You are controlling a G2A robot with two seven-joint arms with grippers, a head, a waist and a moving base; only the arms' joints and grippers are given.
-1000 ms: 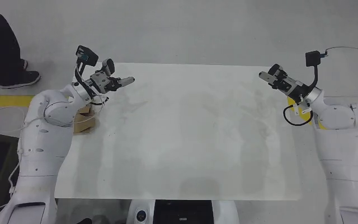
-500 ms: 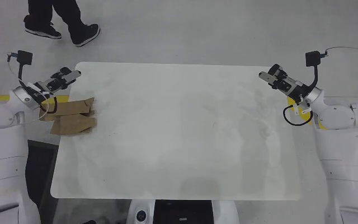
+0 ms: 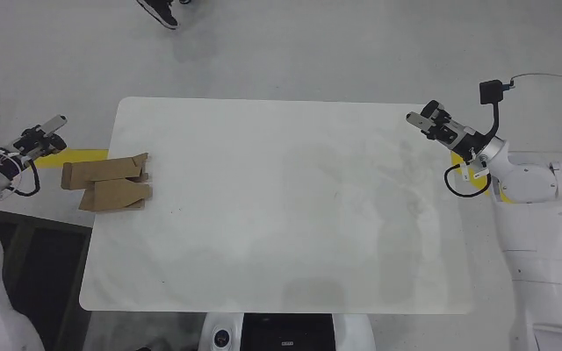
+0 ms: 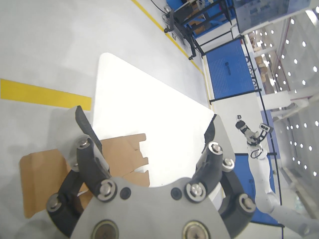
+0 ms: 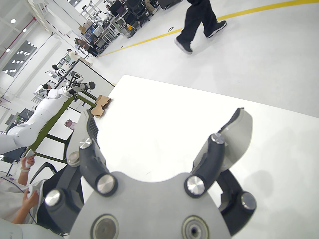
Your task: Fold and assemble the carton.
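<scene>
Left fingers [image 4: 87, 129] apart off-table near carton [image 3: 105, 180], right fingers [image 5: 89, 125] apart above table [image 3: 290, 219] corner.

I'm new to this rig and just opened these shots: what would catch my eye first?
The flattened brown carton lies half over the left edge of the wide white table. The left gripper hangs open beyond that edge, off the table near the carton. The right gripper hovers open above the table near its far right corner.
</scene>
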